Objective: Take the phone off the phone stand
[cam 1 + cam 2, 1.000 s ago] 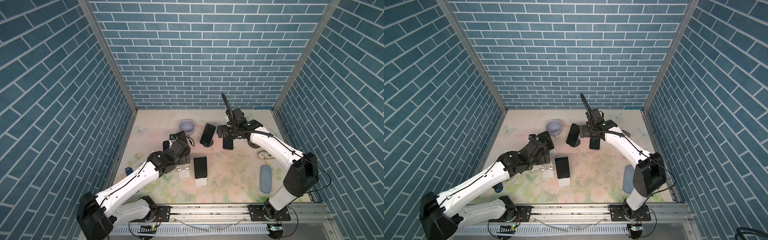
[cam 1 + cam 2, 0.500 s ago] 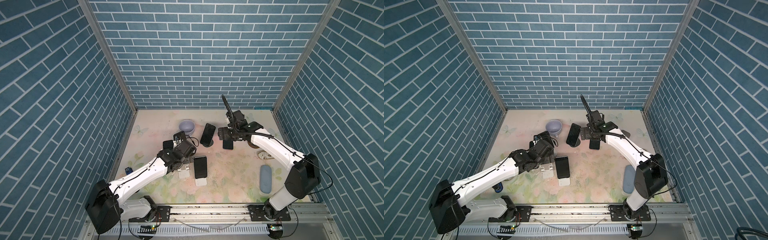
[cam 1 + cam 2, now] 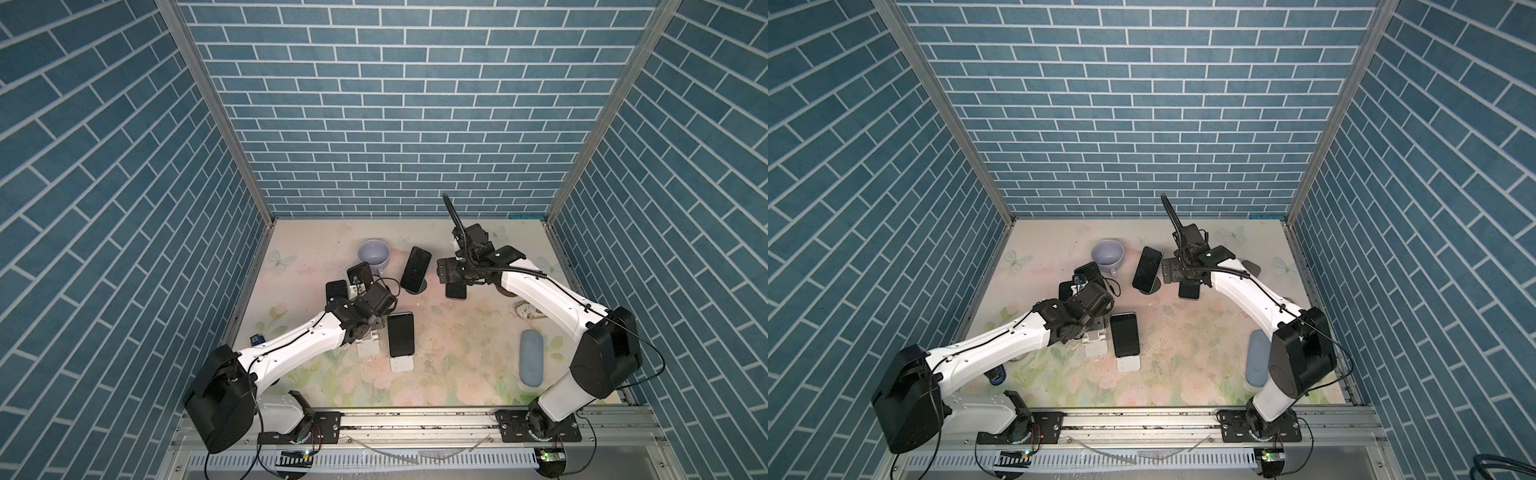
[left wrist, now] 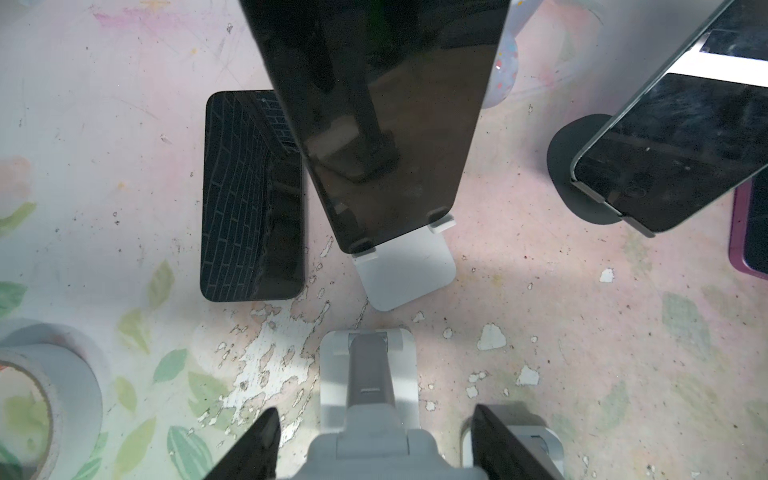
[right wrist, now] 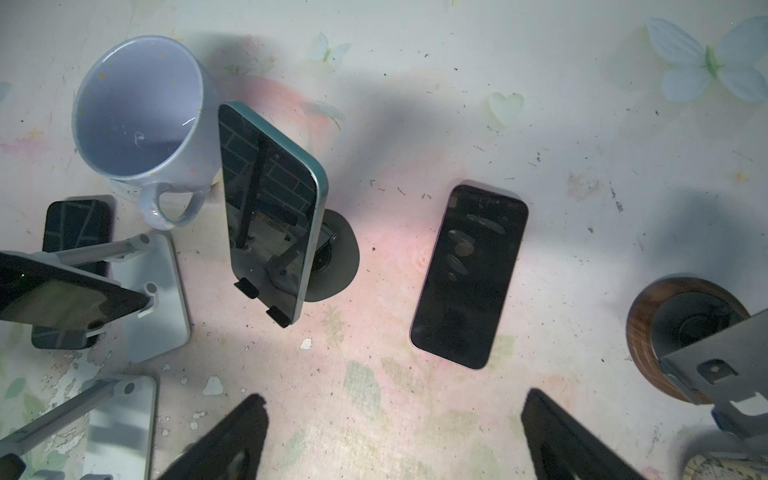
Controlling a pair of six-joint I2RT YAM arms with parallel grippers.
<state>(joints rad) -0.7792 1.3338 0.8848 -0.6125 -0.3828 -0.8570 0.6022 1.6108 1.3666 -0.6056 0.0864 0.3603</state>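
Observation:
Straight ahead of my left gripper (image 4: 374, 419), a dark phone (image 4: 382, 124) leans on a white phone stand (image 4: 407, 274). The left jaws are open and flank an empty white stand (image 4: 368, 374), with a gap on each side. In both top views the left wrist (image 3: 365, 305) hides that gripper. A second phone (image 3: 415, 270) rests on a black round stand (image 5: 336, 266). A third (image 3: 401, 334) sits on a white stand (image 3: 402, 365) nearer the front. My right gripper (image 5: 397, 397) is open and empty above the table, near a phone lying flat (image 5: 469, 274).
A lilac mug (image 3: 374, 253) stands behind the stands. Another phone (image 4: 251, 195) lies flat beside the left stand. A tape roll (image 4: 45, 399) is at the left, a wooden-rimmed round stand (image 5: 685, 328) at the right, and a blue case (image 3: 532, 357) at the front right.
The left arm has reached farther in among the white stands, and its shoulder has swung inward. The right arm has hardly moved.

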